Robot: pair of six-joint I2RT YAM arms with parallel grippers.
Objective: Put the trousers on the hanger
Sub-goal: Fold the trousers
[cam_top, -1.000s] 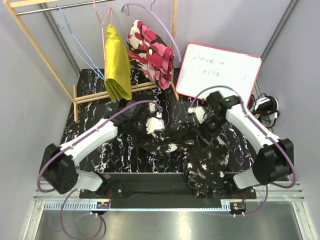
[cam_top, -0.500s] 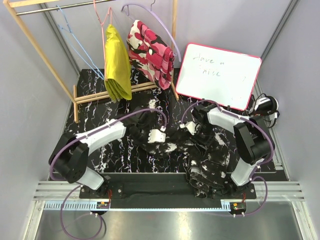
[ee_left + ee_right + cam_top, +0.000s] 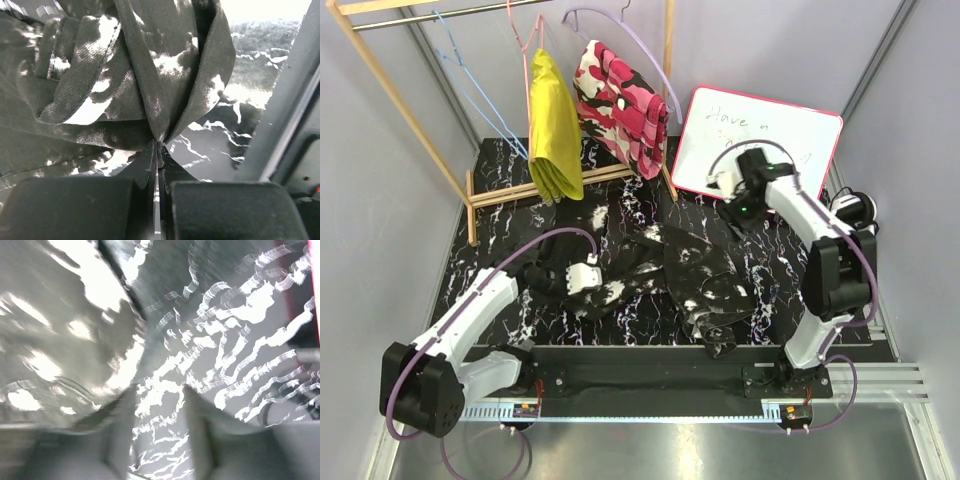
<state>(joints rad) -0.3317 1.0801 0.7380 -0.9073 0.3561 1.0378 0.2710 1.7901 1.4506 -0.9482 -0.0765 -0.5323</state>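
– Fingers [image 3: 95, 205] on the left gripper [image 3: 157, 146]: how do they stand?

– Pressed tight together, with a fold of the trousers [image 3: 150, 65] pinched between the tips. In the left wrist view, the black cloth with its white blotches bunches out above the pinch.

– And seen from above?

– The left gripper [image 3: 582, 277] sits over the black, white-veined tabletop [image 3: 510, 190], at the left end of the trousers [image 3: 685, 275]. From there the fabric lies crumpled across the middle of the table toward the right. One part reaches down close to the near edge.

– What about the right gripper?

– The right gripper [image 3: 735, 205] is at the far right, just beside the lower left corner of the whiteboard [image 3: 770, 145]. Its wrist view is smeared, but the two fingers [image 3: 117, 440] stand apart and veined tabletop shows through the gap. I see nothing held between them. The spotted cloth lies off to the left of that gap.

– Where is the hanger?

– The light-blue wire hanger [image 3: 472, 82] hangs on the wooden rack [image 3: 410, 110] at the far left of the table, well apart from the trousers. Further along the same rail, a yellow garment [image 3: 553, 125] hangs under a pink hanger [image 3: 525, 40]. A pink camouflage garment [image 3: 620, 105] hangs on a lilac hanger [image 3: 645, 45].
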